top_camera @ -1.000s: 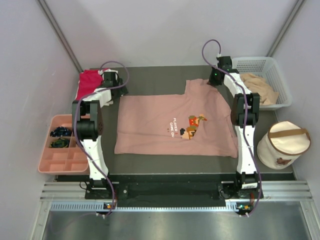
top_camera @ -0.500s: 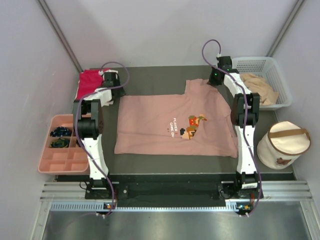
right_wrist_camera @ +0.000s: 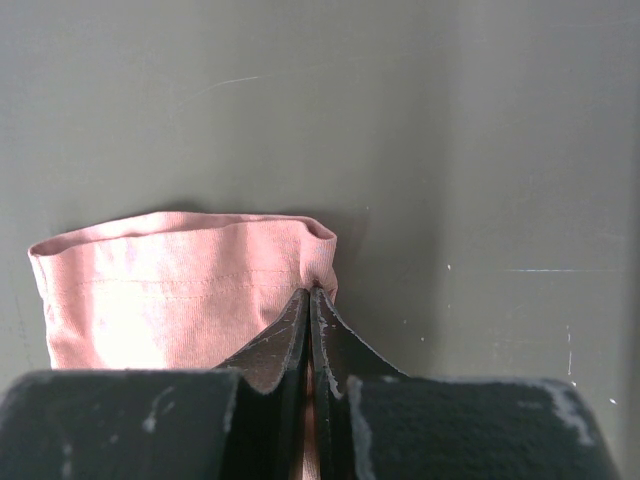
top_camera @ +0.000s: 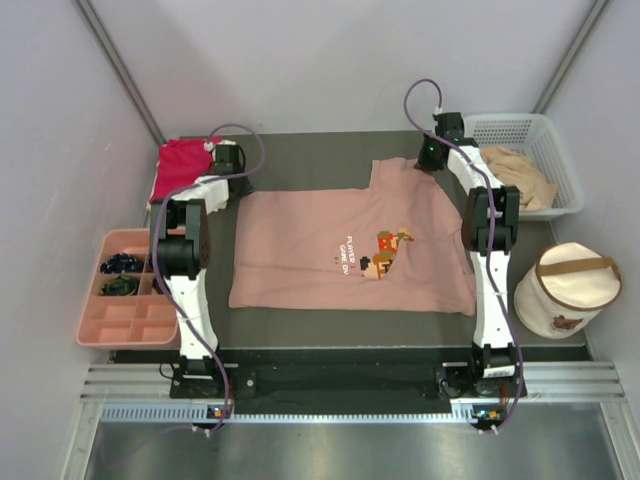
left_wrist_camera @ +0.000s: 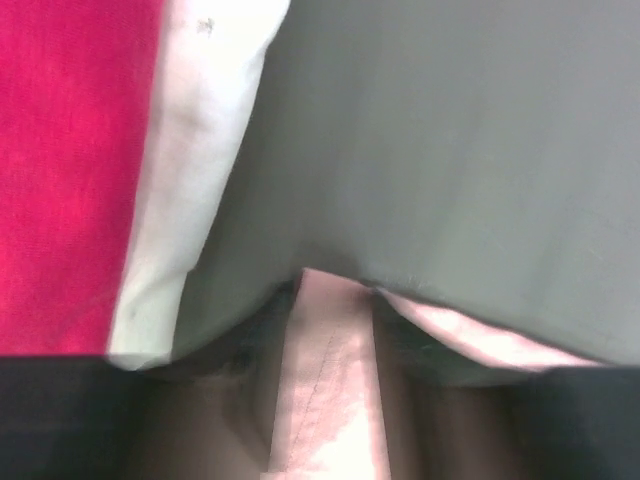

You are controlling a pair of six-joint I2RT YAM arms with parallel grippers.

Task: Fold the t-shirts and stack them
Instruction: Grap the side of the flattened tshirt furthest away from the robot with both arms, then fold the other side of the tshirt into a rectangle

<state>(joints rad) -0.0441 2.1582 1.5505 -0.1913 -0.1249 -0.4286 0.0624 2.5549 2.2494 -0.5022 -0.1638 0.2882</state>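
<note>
The pink t-shirt (top_camera: 350, 250) lies flat beside the white basket (top_camera: 505, 121), ready to fold. My right gripper (right_wrist_camera: 310, 300) pinches its sleeve; I cannot tell if my left gripper (left_wrist_camera: 330, 330) holds cloth yet. Next, I think I lift 2 corners together.

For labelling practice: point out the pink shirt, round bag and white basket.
pink shirt (top_camera: 295, 250), top view, plain cloth left of print
round bag (top_camera: 560, 302), top view, cream side
white basket (top_camera: 505, 119), top view, far rim
</note>
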